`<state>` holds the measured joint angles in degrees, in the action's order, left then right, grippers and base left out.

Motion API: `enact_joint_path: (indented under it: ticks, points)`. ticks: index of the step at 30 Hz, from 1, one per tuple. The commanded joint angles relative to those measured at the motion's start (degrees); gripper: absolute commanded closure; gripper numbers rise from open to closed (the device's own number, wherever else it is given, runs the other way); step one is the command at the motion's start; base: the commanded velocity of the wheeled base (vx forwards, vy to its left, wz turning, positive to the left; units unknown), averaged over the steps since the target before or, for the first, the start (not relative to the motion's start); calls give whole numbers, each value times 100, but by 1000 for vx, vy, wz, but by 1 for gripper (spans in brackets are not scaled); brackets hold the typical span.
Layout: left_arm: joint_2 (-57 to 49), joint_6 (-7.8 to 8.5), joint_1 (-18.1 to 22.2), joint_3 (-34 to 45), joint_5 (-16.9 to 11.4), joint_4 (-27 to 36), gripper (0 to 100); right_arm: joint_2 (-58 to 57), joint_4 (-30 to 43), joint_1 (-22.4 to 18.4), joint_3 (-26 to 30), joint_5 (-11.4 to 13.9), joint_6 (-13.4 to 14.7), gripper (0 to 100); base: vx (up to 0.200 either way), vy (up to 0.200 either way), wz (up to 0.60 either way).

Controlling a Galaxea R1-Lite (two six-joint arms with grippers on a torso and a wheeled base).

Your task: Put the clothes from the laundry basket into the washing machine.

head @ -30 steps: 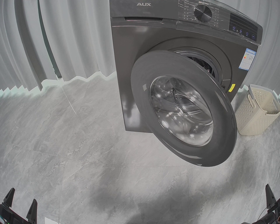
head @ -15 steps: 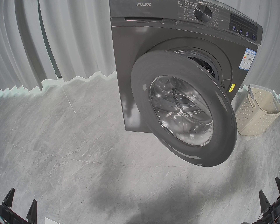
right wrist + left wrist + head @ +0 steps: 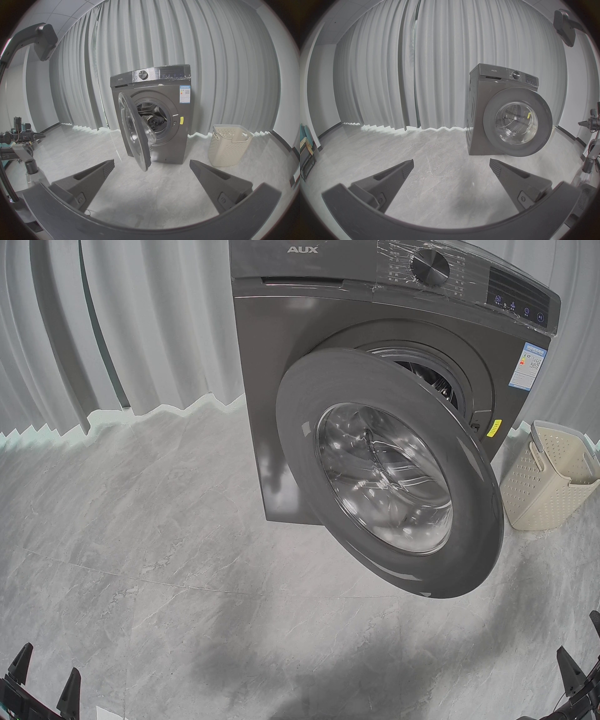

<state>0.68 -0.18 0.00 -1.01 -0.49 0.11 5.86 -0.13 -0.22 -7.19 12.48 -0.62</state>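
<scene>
The left gripper (image 3: 451, 160) and right gripper (image 3: 151, 160) each carry 2 dark grey wedge-shaped fingers (image 3: 390, 178) with 1 screw (image 3: 380, 199) apiece.

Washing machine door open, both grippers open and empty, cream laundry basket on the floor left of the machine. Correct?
No: the laundry basket stands right of the washing machine, as the head view shows. The door is open, and the left gripper and right gripper are open and empty.

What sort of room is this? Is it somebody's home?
Likely a laundry area, perhaps a staged test room rather than a lived-in home: a front-loading washing machine with its door open, a cream laundry basket beside it on the tiled floor, and floor-length curtains behind.
</scene>
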Motion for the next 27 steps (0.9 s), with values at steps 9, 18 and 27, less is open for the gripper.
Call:
enact_joint_path:
  ticks: [9,18,27]
  points:
    - [-68,27,18,101,207,-2,0,1505,-338,22,-485,448,-17,0,0,-200,0]
    - [-68,36,18,101,198,-2,0,3008,-751,461,-933,931,-122,0,0,-111,0]
    - [-68,36,0,101,198,-2,0,4423,-2008,2219,-1021,738,124,0,0,0,0]
